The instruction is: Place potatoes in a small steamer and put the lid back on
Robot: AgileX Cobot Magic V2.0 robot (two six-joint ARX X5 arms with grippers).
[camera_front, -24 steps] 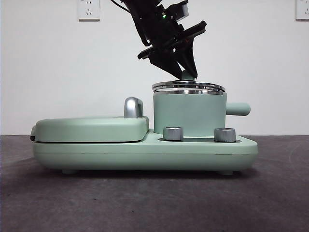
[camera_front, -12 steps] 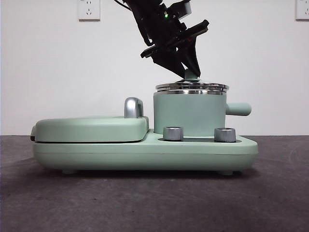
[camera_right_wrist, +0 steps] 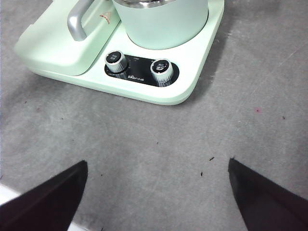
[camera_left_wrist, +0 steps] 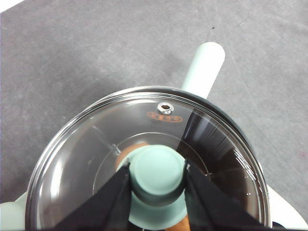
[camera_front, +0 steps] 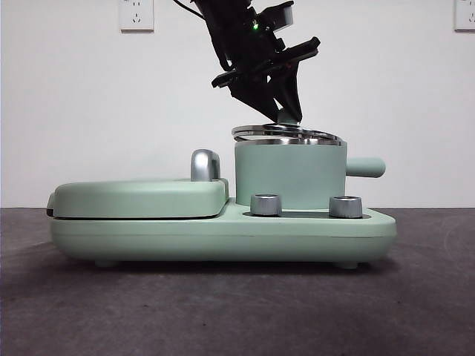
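Observation:
The mint-green small steamer (camera_front: pixel 289 174) stands on the right of the appliance base, its stubby handle (camera_front: pixel 367 167) pointing right. The glass lid (camera_front: pixel 286 134) lies on its steel rim, slightly tilted with the left edge higher. My left gripper (camera_front: pixel 286 113) comes down from above and is shut on the lid's mint-green knob (camera_left_wrist: pixel 156 173). In the left wrist view the orange-brown potato (camera_left_wrist: pixel 126 153) shows through the glass (camera_left_wrist: pixel 96 144), inside the steamer. My right gripper (camera_right_wrist: pixel 158 162) is open and empty, above the table in front of the appliance; the steamer (camera_right_wrist: pixel 161 24) is at that view's far edge.
The flat mint-green griddle cover (camera_front: pixel 141 196) with its chrome handle (camera_front: pixel 205 165) fills the left of the base (camera_front: pixel 223 233). Two steel dials (camera_front: pixel 266 205) (camera_front: pixel 345 206) sit at the front below the steamer. Grey table all around.
The lid, flat on the rim half a second ago, has shifted slightly left and now tilts with its left edge raised. The left gripper moved with it, still on the knob.

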